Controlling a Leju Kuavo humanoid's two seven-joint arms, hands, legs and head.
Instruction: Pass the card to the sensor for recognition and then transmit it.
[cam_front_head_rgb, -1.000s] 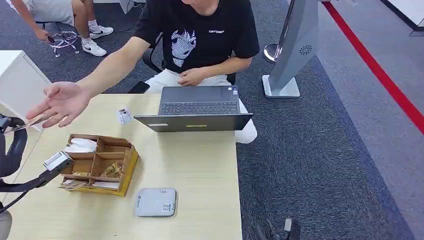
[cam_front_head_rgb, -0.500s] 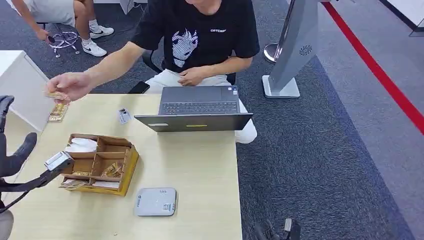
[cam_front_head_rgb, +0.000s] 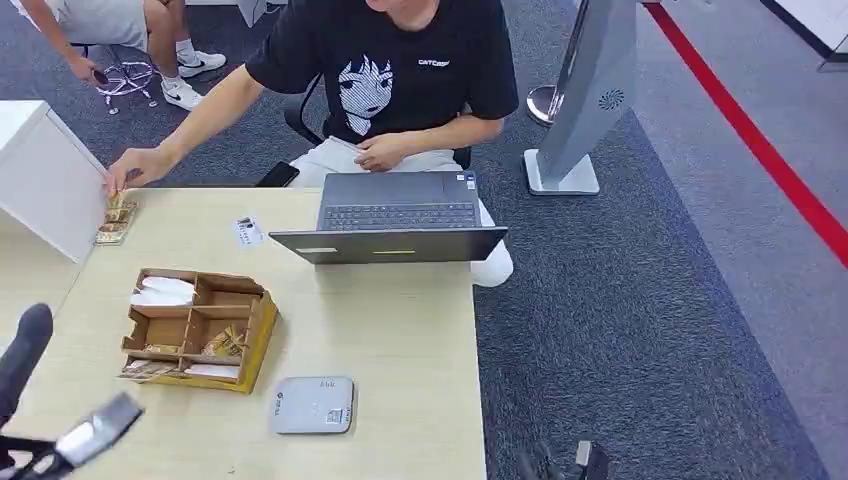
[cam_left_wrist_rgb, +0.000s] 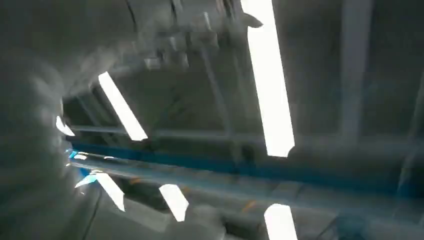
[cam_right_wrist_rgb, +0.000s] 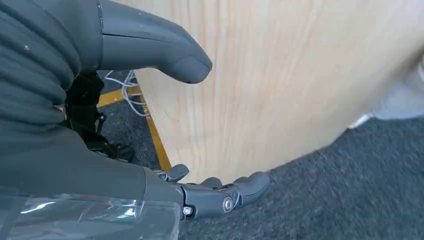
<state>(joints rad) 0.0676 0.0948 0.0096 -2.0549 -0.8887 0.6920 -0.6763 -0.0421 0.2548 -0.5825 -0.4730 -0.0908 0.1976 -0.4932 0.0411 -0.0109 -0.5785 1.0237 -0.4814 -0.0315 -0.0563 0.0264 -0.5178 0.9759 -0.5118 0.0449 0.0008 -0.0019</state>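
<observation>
The person's hand (cam_front_head_rgb: 135, 168) presses the card (cam_front_head_rgb: 115, 222) onto the table's (cam_front_head_rgb: 400, 330) far left corner. The right hand (cam_right_wrist_rgb: 150, 125) hangs open and empty beside the table; the left hand's (cam_front_head_rgb: 25, 350) grasp I can't make out.

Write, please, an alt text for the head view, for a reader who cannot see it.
A seated person's hand sets a card on the far left corner of a light wooden table. On the table are also an open laptop, a wooden organizer box and a grey sensor pad. The robot's left hand is at the lower left edge.
</observation>
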